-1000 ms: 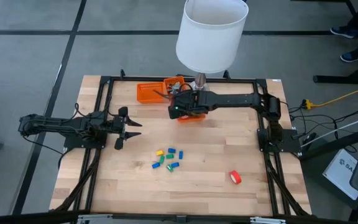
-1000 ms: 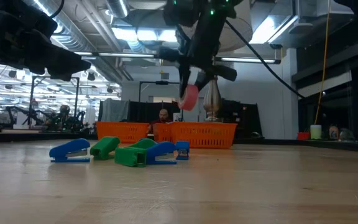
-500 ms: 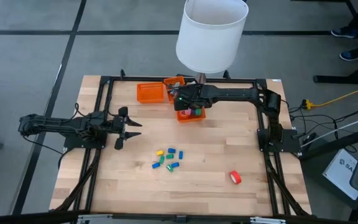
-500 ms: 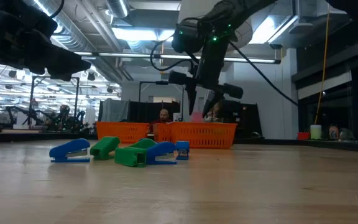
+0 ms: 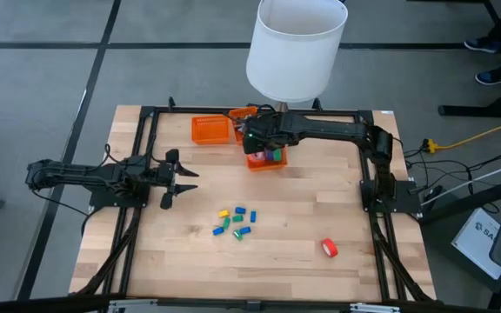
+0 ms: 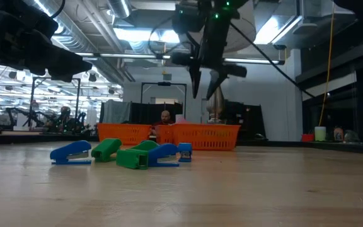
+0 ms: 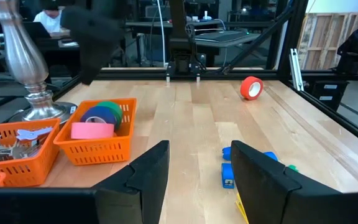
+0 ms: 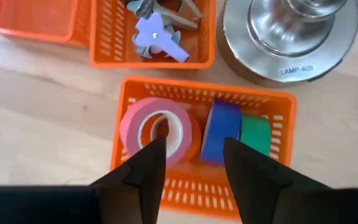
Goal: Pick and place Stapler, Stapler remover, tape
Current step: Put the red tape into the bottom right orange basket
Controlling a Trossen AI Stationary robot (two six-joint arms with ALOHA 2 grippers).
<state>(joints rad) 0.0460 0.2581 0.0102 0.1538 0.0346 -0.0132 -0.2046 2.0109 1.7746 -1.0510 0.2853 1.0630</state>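
Note:
My right gripper hangs open and pointing down over the orange tape basket at the table's far side, touching nothing. In the basket lie a pink tape roll, a blue roll and a green roll, the last two standing on edge. A red tape roll stands on edge on the table near the front right. Small blue, green and yellow staplers lie in a cluster at mid table. My left gripper waits open at the table's left, held level.
Beside the tape basket stand a basket with staple removers and another orange basket. A lamp with a white shade rises from a metal base right behind the baskets. A black frame borders the wooden table.
My right gripper held the pink tape roll above the tape basket, then opened and let it go. The roll has fallen into the basket's left part. The gripper has since drawn a little toward the far edge and up.

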